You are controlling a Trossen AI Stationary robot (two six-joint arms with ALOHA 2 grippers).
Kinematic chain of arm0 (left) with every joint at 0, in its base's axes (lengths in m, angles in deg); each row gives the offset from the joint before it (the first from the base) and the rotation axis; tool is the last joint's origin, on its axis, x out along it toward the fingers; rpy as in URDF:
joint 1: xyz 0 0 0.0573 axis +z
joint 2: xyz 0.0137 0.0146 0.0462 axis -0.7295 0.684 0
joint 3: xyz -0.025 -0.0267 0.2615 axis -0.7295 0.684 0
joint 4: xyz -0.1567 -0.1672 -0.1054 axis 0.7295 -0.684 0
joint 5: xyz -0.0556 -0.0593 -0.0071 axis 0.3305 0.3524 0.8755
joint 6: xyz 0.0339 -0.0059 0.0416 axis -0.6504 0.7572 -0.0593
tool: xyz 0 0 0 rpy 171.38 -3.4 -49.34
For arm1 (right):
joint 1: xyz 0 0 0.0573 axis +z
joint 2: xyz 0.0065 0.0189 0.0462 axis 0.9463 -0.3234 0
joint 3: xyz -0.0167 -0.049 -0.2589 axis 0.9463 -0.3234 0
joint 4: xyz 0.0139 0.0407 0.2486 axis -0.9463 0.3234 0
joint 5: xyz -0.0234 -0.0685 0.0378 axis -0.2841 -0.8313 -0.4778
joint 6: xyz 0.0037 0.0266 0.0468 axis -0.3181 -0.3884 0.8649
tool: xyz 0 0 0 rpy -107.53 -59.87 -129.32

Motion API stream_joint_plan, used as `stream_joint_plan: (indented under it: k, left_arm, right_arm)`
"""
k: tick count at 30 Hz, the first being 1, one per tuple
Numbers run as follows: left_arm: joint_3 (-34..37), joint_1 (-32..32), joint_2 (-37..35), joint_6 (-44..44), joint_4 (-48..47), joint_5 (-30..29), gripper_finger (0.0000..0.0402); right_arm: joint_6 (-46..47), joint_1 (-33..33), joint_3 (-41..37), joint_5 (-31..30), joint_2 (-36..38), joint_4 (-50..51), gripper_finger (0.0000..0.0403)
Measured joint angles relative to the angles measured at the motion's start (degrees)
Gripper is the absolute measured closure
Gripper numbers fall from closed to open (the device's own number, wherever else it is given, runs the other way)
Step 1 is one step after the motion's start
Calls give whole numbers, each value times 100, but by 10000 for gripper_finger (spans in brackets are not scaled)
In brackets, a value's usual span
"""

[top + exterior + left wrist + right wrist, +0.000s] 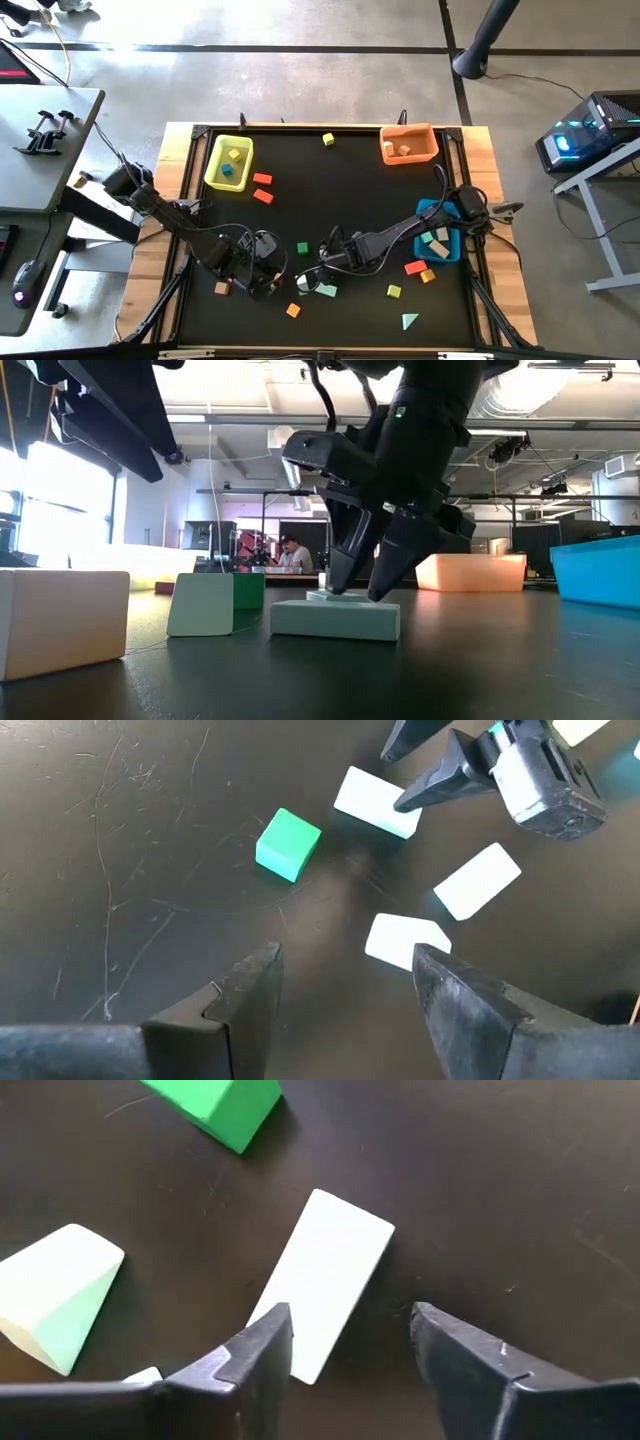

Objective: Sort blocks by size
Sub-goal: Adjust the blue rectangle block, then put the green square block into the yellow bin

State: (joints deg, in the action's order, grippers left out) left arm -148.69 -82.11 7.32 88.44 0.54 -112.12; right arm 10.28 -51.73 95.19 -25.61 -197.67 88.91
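Small wooden blocks lie scattered on the black table. My right gripper is open and points down over a flat mint bar, its fingers standing either side of the bar's near end. This bar lies flat on the table. A green cube and a mint wedge lie close by. My left gripper hangs open above the table just left of them, with nothing between its fingers. Before it are the green cube and more mint pieces. My right gripper comes at the mint bar's end from above, pointing steeply down, one fingertip over the bar's corner. In the low view the tips end at the bar's top face. Whether they touch it, I cannot tell.
A yellow bin stands far left, an orange bin far right, a blue bin at the right edge. Red blocks, a yellow block, and orange, tan and red pieces lie around.
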Motion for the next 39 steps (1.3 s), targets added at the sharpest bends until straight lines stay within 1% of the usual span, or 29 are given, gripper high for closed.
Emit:
stream_joint_plan:
  k: [3,5,9,10,12,15,18,19,21,23,26,28,30,34,39]
  left_arm:
    - [0,0,0,-63,0,-147,190]
    - [0,13,0,-267,39,-380,190]
    - [-7,166,84,-1221,276,-1142,190]
    - [-7,230,135,-1452,352,-1271,190]
    - [-7,400,242,-1765,558,-1297,190]
    - [-9,629,490,-2052,1030,-921,186]
    - [-9,803,854,-2410,1434,-309,174]
    - [-8,879,964,-2433,1406,9,169]
    - [-7,1072,1153,-2201,1303,672,158]
    - [0,1270,1297,-2042,1183,1044,149]
    - [-2,1452,1430,-2101,1220,1212,143]
    - [-2,1511,1472,-2111,1173,1258,143]
    - [-2,1552,1524,-2172,1175,1281,142]
    - [-7,1659,1729,-2530,1238,1626,148]
    - [-24,1663,1827,-2665,1255,1653,179]
  right_arm:
    - [-157,-2,75,3,65,171,222]
    - [-198,-4,100,4,145,225,233]
    - [-185,5,132,-190,390,327,249]
    - [-180,23,132,-288,460,316,252]
    - [-178,64,132,-495,639,312,254]
    - [-333,122,141,-671,995,431,256]
    - [-490,146,143,-761,1351,840,256]
    - [-486,157,143,-838,1471,1019,256]
    - [-392,184,143,-1063,1753,1364,256]
    - [-228,228,143,-1399,1983,1661,256]
    - [-42,304,143,-1871,2201,2031,256]
    - [-36,328,143,-2029,2309,2144,256]
    - [-43,321,143,-2067,2341,2177,256]
    - [-33,318,143,-2046,2310,2205,256]
    - [-37,321,143,-2029,2275,2213,256]
